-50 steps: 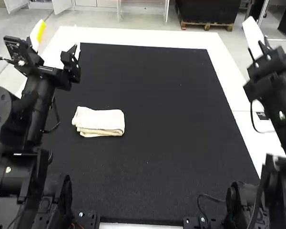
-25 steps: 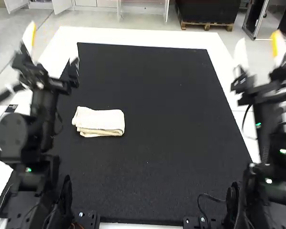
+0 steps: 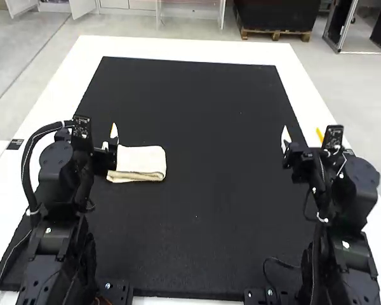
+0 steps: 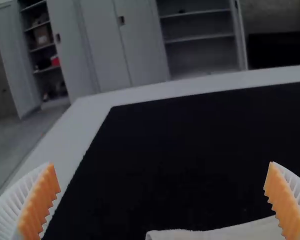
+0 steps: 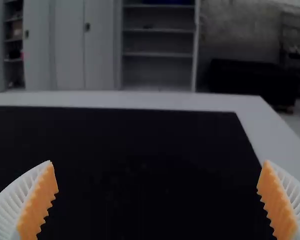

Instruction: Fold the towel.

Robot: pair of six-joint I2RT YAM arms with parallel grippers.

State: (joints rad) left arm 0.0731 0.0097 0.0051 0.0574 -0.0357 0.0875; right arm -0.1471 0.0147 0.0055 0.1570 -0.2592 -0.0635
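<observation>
The cream towel (image 3: 143, 162) lies folded in a flat, layered rectangle left of the mat's middle. My left gripper (image 3: 94, 135) is over the towel's left end, partly covering it from view. Its fingers are wide apart in the left wrist view, where the left gripper (image 4: 162, 197) has an edge of the towel (image 4: 217, 233) beyond it. On the far side of the mat from the towel, my right gripper (image 3: 303, 135) stands open. In the right wrist view, nothing is between the ribbed fingers of the right gripper (image 5: 157, 197).
A large black mat (image 3: 203, 235) covers most of the white table (image 3: 184, 49). Cables loop beside both arms, and one lies on the mat's near right part.
Both arms have folded back and lowered, bringing their grippers nearer to the arm bases. The left one now overlaps the towel's left end in the high view. The towel has not moved.
</observation>
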